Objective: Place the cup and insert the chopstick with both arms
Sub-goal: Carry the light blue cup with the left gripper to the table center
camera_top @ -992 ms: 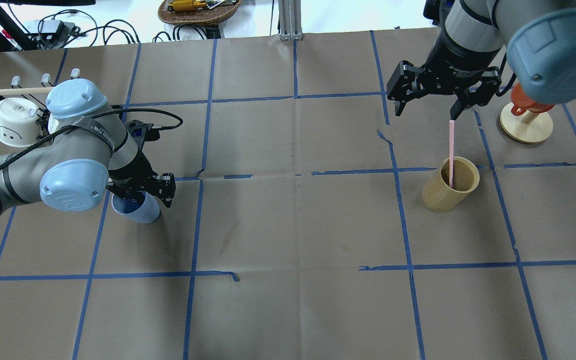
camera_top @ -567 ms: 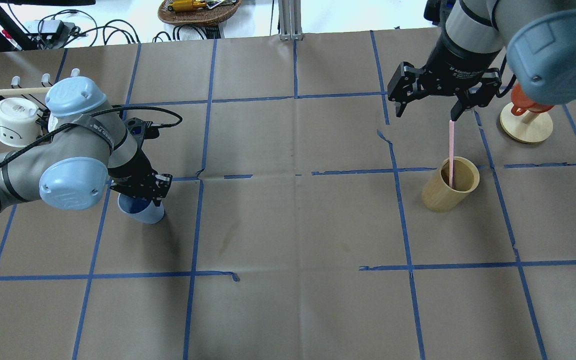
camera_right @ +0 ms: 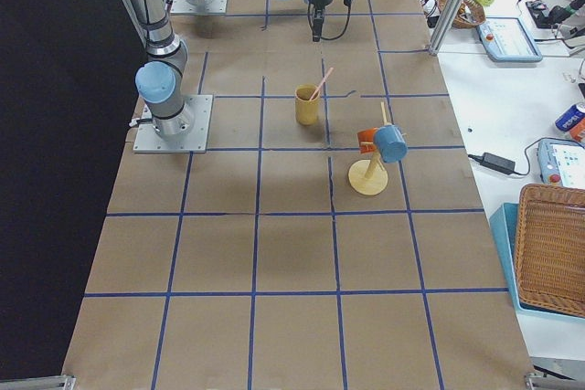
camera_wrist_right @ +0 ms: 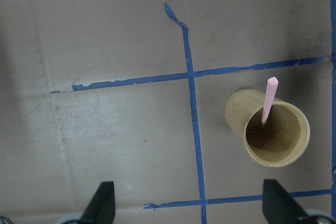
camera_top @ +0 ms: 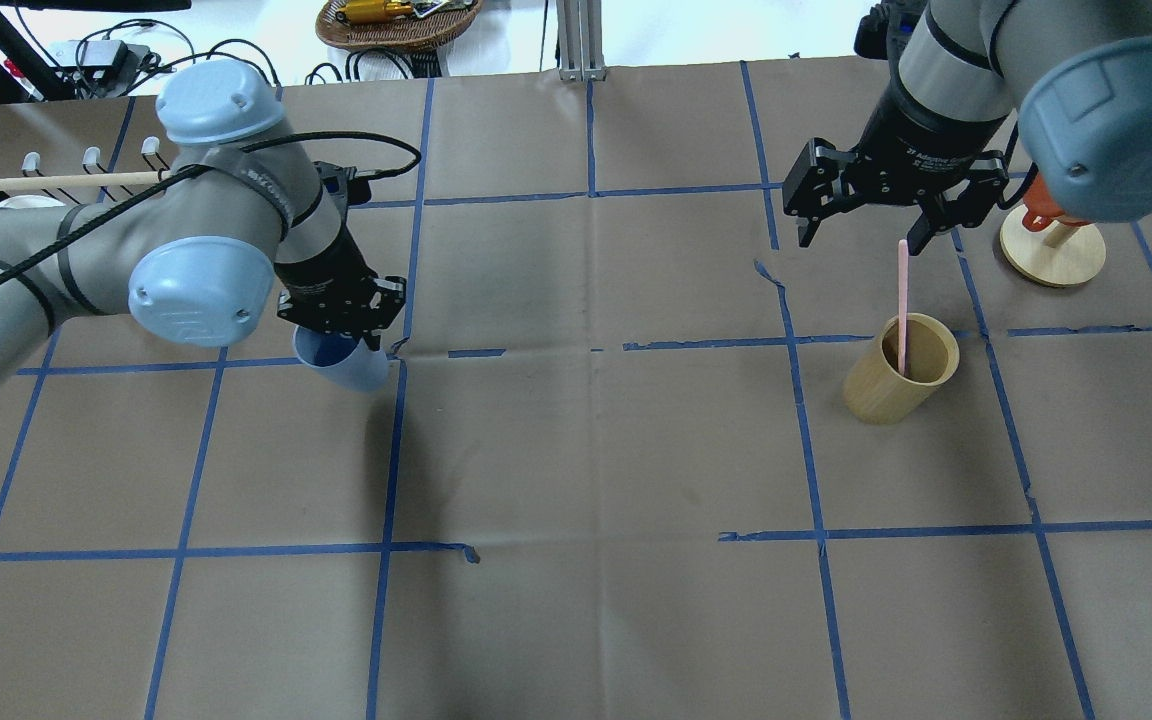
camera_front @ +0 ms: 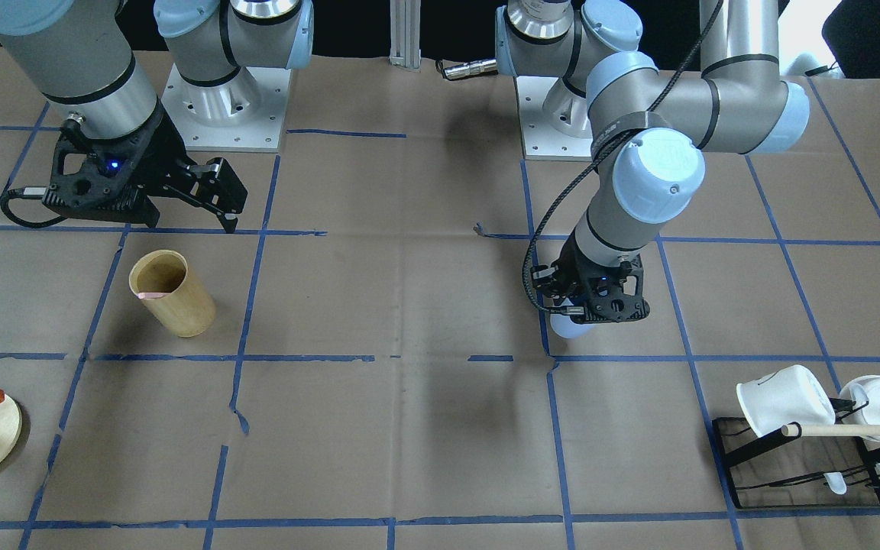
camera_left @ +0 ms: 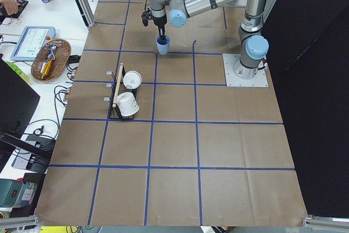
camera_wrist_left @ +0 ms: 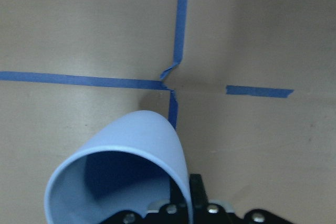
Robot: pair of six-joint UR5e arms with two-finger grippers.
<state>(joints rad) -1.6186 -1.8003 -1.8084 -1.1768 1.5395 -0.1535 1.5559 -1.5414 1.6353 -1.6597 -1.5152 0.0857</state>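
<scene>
Brown paper covers the surface (camera_top: pixel 586 450). My left hand (camera_top: pixel 341 318) pinches the cup (camera_top: pixel 348 368) by its rim wall on my left side, apparently clear of the surface. I judge it light and smooth, prone to swivel in this pinch. My right hand (camera_top: pixel 861 240) is spread and empty above the chopstick (camera_top: pixel 902 295), which leans in the wooden holder (camera_top: pixel 886 390). Thin, light, stiff: take its exposed upper end.

Left hand (camera_top: pixel 340 322) shifted cup (camera_top: pixel 348 368) forward, rightward.
</scene>
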